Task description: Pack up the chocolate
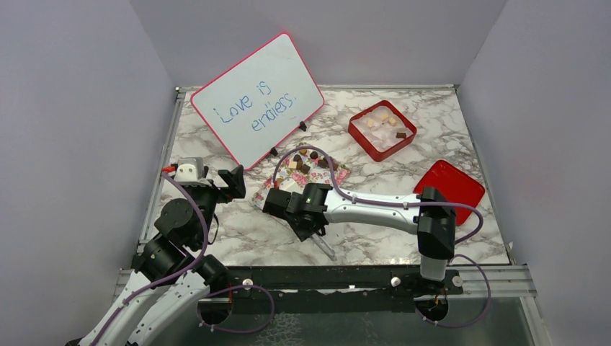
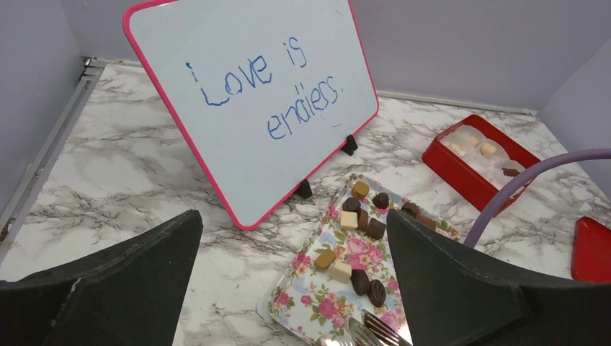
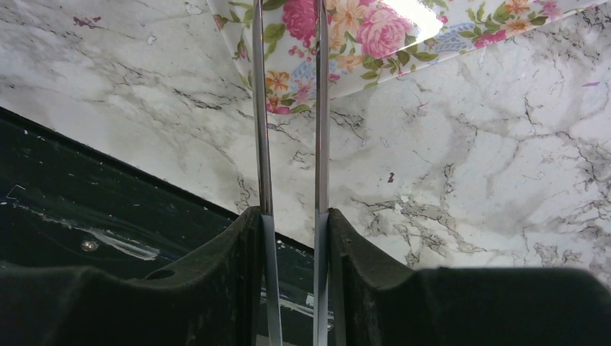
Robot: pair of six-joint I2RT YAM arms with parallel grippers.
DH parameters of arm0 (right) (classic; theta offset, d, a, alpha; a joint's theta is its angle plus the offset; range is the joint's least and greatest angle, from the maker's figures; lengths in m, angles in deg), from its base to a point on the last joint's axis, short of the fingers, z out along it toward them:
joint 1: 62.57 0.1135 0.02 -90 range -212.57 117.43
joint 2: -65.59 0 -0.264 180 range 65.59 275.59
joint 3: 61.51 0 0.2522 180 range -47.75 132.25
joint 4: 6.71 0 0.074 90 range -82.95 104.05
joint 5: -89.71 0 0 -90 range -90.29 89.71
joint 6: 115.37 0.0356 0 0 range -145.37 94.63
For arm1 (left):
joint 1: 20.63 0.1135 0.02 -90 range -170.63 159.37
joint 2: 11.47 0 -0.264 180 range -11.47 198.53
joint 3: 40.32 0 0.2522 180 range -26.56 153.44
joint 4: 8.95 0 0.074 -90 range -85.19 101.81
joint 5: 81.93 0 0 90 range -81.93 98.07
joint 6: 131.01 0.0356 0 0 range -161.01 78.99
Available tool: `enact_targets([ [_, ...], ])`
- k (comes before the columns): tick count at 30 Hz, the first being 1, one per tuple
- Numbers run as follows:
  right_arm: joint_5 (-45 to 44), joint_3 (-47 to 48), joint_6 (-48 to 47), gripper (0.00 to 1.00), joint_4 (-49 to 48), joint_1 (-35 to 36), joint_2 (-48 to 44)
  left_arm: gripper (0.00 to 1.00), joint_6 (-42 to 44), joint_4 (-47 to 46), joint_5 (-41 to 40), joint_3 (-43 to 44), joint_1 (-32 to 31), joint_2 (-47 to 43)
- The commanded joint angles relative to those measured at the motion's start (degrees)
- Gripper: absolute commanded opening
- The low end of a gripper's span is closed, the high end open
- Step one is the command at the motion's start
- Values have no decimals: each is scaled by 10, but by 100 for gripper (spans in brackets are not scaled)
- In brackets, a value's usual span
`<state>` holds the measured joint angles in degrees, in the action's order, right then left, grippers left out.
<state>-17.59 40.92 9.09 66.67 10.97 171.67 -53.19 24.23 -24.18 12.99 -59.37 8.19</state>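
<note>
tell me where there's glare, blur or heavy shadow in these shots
Right wrist: white glare washes out part of the floral tray; the tongs look crisp, the fingers of the right end effector soft and nearly black. Left wrist: whiteboard writing sharp, fingers of the left end effector dark, featureless wedges. Top external: even light, faint shadows on the marble table.

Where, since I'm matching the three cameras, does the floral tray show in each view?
Top external: tray at centre, left of and nearer than the red box.
Left wrist: tray at bottom centre, below the whiteboard.
Right wrist: tray along the top edge.
Shared landmark: the tongs, visible in all three views.
</note>
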Motion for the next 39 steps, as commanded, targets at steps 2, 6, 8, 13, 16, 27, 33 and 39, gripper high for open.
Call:
enact_targets([
  [2, -11, 13, 0, 31, 9, 6, 0, 99, -1, -7, -12, -4, 3, -5],
  [6, -26, 12, 6, 30, 20, 6, -6, 99, 0, -7, -12, -4, 3, -5],
  [8, -32, 11, 8, 30, 25, 6, -9, 99, -1, -7, -11, -4, 3, -4],
  [13, -44, 11, 14, 29, 36, 6, -16, 99, -1, -7, -9, -4, 3, -2],
  [16, -56, 13, 17, 28, 42, 5, -20, 99, 0, -7, -8, -4, 2, -1],
  [27, -90, 12, 8, 26, 55, -40, -70, 99, 1, -8, 2, -4, 3, 11],
  [33, -92, 2, -23, 26, 34, -105, -119, 99, 3, -9, 9, -6, 3, 16],
  [39, -93, -14, -53, 25, 20, -191, -162, 99, 3, -13, 22, -7, 2, 21],
])
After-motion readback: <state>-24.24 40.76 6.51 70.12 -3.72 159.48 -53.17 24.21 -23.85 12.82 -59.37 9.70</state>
